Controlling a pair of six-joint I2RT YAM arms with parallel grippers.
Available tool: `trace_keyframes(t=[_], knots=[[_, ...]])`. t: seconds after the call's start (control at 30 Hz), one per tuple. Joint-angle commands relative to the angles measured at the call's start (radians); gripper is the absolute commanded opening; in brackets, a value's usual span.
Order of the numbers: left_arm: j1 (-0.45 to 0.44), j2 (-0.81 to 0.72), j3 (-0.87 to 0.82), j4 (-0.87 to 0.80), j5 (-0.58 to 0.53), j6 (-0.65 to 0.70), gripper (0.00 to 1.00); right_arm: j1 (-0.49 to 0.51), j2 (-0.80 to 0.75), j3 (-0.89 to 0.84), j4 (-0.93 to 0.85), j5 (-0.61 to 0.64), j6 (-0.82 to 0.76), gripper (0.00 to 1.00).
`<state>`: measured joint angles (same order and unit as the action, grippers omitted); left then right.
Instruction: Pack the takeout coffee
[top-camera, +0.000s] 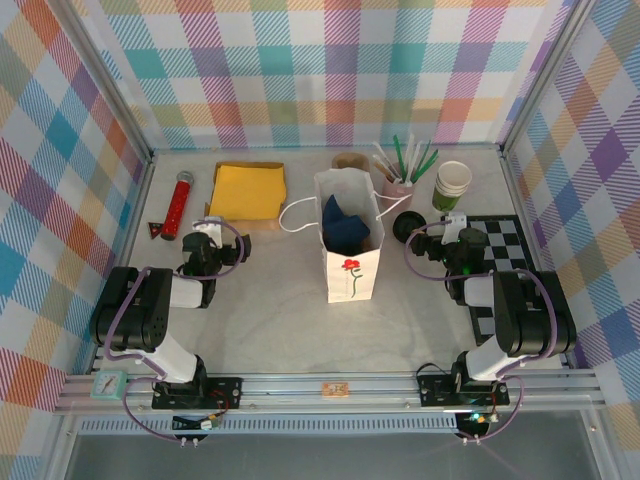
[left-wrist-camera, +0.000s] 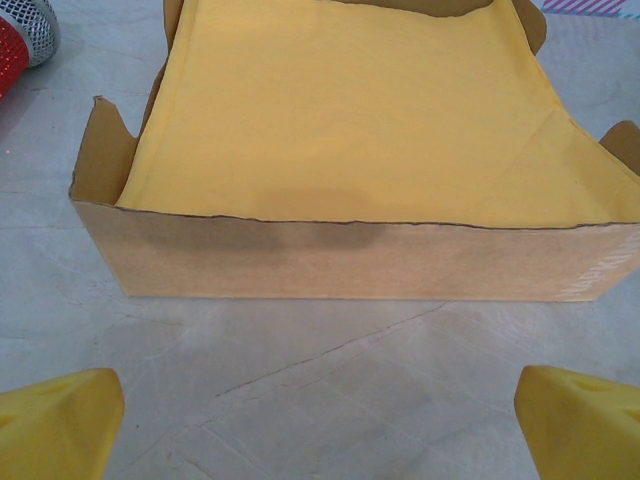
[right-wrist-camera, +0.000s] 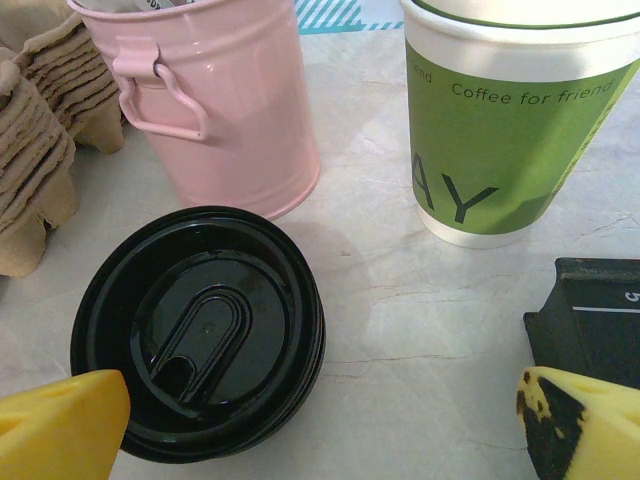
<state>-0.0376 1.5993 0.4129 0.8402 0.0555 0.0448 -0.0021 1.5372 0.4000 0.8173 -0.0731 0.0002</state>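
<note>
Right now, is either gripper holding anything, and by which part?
Nothing is held. The left gripper stands open short of the cardboard box; the right gripper stands open near the black lid, gripping nothing.

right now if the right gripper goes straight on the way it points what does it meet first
Probably the black lid, just ahead between its open fingers, left of centre; the pink bucket stands behind it. Depth is unclear; it might pass over.

Pink bucket (right-wrist-camera: 240, 110) rim cropped, green cup (right-wrist-camera: 500, 150) top too (lettering cut)
</note>
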Motion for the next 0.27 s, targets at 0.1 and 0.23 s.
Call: trace_keyframes(t=[0.1, 0.23], knots=[[0.007, -0.014, 0.003, 0.019, 0.009, -0.001, 1.00, -0.008, -0.002, 0.018, -0.001, -0.022, 0.002, 0.99], [0.005, -0.013, 0.004, 0.016, 0.006, -0.001, 1.00, -0.009, -0.002, 0.017, 0.000, -0.021, 0.004, 0.99]])
